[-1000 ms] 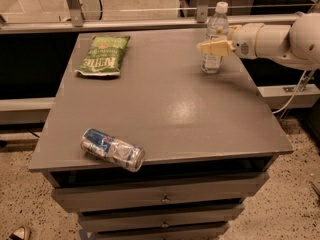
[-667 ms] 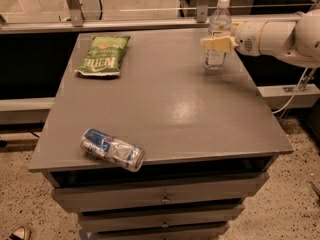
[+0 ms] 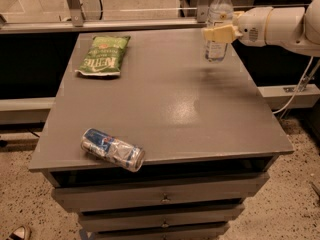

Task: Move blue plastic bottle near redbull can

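The blue plastic bottle (image 3: 219, 21) is clear with a white cap and stands upright at the table's far right. My gripper (image 3: 218, 34) reaches in from the right on a white arm. It is shut on the bottle's middle and holds it slightly above the tabletop. The redbull can (image 3: 112, 149), dented, blue and silver, lies on its side near the front left edge, far from the bottle.
A green snack bag (image 3: 104, 55) lies at the far left of the grey table (image 3: 170, 109). Drawers sit below the front edge. A rail and glass panel run behind the table. A cable hangs at the right.
The gripper and the bottle have risen together and shifted a little to the right and back. The can and the bag have not moved.
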Available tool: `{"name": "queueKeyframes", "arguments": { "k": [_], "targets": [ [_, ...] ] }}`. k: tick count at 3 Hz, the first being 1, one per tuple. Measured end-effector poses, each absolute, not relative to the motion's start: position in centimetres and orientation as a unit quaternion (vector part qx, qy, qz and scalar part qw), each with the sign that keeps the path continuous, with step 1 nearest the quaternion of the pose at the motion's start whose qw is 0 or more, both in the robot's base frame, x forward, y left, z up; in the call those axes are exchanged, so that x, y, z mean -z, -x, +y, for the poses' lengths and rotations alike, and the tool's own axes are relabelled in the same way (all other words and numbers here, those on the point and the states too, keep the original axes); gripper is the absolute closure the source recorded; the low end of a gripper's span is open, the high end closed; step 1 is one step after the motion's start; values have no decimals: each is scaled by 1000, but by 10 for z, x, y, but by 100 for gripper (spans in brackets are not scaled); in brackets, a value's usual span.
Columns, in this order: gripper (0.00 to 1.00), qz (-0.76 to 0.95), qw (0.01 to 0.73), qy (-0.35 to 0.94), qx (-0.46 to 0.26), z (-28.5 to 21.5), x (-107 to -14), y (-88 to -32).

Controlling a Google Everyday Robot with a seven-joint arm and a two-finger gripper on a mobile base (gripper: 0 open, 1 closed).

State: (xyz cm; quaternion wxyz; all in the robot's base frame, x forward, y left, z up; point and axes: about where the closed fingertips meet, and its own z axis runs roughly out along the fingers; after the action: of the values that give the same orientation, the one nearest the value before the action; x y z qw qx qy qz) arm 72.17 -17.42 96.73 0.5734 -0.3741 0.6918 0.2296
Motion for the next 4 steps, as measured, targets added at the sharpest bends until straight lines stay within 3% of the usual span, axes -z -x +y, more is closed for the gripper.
{"name": "queueKeyframes", "arguments": {
  "k": [2, 4],
  "targets": [
    [100, 655, 576, 391, -293, -127, -972, -678],
    [100, 608, 545, 428, -388, -29, -948, -587]
  ]
}}
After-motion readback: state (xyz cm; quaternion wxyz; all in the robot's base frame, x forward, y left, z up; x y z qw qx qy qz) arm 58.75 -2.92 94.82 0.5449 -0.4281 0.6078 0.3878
